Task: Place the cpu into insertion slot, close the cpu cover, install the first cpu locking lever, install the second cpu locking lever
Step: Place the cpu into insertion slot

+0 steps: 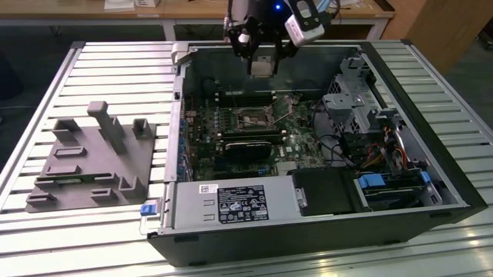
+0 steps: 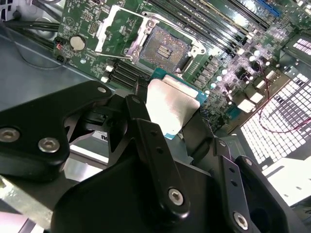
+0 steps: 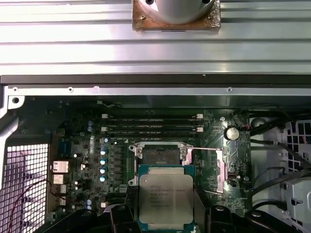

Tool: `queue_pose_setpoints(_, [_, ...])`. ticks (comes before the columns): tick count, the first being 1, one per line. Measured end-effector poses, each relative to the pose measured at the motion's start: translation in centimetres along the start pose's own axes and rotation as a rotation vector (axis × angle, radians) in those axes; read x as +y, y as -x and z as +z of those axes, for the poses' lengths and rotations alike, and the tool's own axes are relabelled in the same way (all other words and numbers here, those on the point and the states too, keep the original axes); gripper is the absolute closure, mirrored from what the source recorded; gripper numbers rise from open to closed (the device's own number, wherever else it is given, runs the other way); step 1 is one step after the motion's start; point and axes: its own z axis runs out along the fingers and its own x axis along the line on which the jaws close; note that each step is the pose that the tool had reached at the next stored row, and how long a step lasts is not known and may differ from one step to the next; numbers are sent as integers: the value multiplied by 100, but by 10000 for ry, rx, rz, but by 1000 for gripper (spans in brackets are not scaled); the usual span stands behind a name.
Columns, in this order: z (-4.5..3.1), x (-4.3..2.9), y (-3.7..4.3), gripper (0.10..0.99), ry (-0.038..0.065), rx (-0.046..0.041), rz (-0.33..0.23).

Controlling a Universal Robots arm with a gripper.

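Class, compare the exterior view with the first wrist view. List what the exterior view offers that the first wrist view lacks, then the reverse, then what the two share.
Exterior view: the grey fixture block beside the computer case, and the labelled power supply.
First wrist view: the cpu, printed metal face showing, gripped in the pincer, and the cpu cover swung open beside the socket.
Shared: the uncovered insertion slot and the memory modules.
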Motion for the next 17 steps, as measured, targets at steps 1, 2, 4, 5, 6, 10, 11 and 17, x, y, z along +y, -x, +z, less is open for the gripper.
queue_pose_setpoints(1, [6, -1, 0, 549, 0, 0, -1])
queue_pose_setpoints(2, [12, -1, 0, 549, 0, -1, 0])
queue_pose_setpoints(4, [27, -3, 1, 549, 1, -1, 0])
queue_pose_setpoints(5, [35, -4, 1, 549, 0, 0, 0])
queue_pose_setpoints(6, [46, -5, 1, 549, 0, -1, 0])
queue_pose_setpoints(10, [107, -11, 2, 549, 0, 0, 0])
queue_pose_setpoints(11, [125, -13, 3, 549, -1, 1, 0])
queue_pose_setpoints(17, [229, -24, 5, 549, -1, 3, 0])
